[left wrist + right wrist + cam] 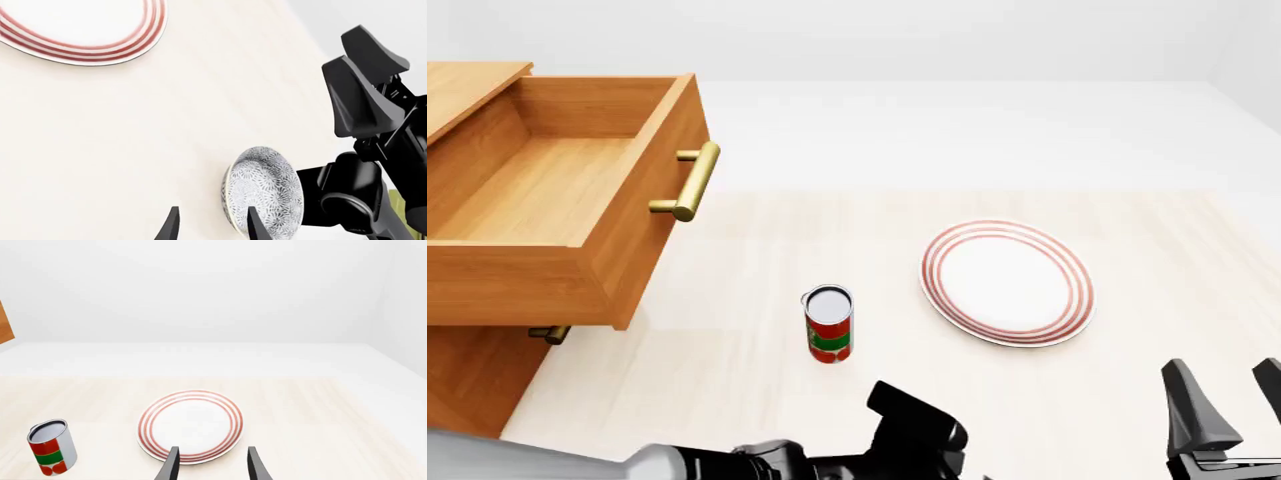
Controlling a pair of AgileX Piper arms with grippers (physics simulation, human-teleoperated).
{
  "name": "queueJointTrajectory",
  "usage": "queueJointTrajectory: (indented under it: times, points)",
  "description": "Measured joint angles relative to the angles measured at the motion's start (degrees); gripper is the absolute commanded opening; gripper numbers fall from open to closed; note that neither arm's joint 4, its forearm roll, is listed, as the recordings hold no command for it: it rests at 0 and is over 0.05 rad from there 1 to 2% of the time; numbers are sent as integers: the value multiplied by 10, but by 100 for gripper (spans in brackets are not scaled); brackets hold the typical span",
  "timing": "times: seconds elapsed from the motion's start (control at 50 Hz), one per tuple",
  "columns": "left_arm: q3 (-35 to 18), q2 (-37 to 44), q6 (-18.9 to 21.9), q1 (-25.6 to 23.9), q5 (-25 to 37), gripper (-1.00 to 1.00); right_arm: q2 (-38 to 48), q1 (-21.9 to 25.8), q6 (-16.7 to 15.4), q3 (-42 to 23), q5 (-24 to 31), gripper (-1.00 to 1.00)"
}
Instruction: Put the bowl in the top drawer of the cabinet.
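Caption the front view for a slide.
Top drawer pulled open; can and red-ringed plate wait on the table.

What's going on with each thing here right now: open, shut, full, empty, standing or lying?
top drawer: pulled open, empty.
bowl: on the table, untouched, nothing in it.
plate: lying flat, empty.
can: standing upright.
lower drawer: closed.
left end effector: open, holding nothing, near the bowl.
right end effector: open, holding nothing.

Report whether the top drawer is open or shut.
Open. In the front view the top drawer is pulled well out of the cabinet, its bare wooden inside showing, nothing in it.
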Motion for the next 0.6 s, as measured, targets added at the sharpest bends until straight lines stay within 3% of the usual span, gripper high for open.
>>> queueJointTrajectory:
  times: [0.6]
  points:
    - [-29, 53, -21, -27, -17, 100, 0, 0, 0, 0, 0, 100]
